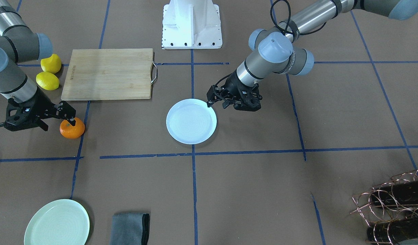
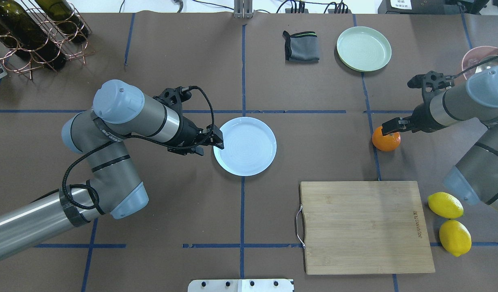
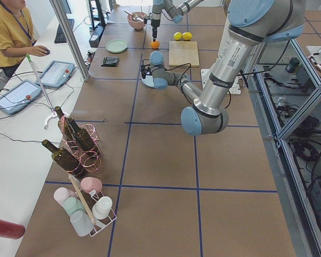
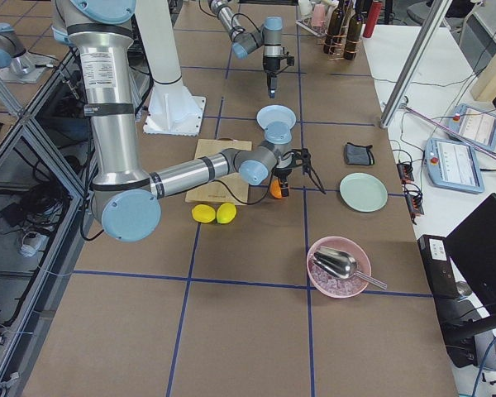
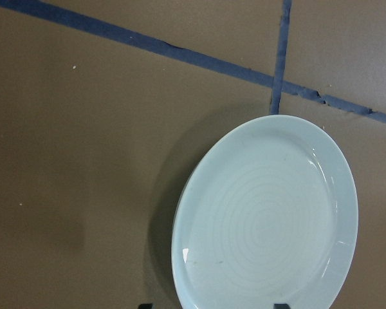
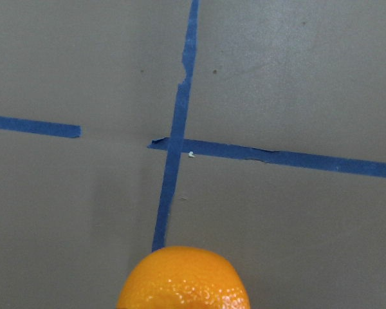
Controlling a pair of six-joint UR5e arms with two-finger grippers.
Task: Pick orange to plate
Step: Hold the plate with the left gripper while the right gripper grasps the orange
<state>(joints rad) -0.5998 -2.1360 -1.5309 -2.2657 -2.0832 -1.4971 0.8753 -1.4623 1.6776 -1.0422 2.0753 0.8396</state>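
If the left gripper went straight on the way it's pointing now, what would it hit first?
Probably the plate: the left gripper, jaws open, points at its near rim with nothing between. Its height is hard to read, so it might skim over the rim instead.

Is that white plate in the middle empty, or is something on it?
Empty: the plate shows a bare glossy surface; the orange sits on the table, well apart.

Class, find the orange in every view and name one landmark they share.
Front-facing: orange left, mid-height.
Overhead: orange right, mid-height.
Exterior left: orange top centre.
Exterior right: orange centre.
Left wrist: not in it.
Right wrist: orange bottom centre.
Landmark: wooden cutting board, in all exterior views.
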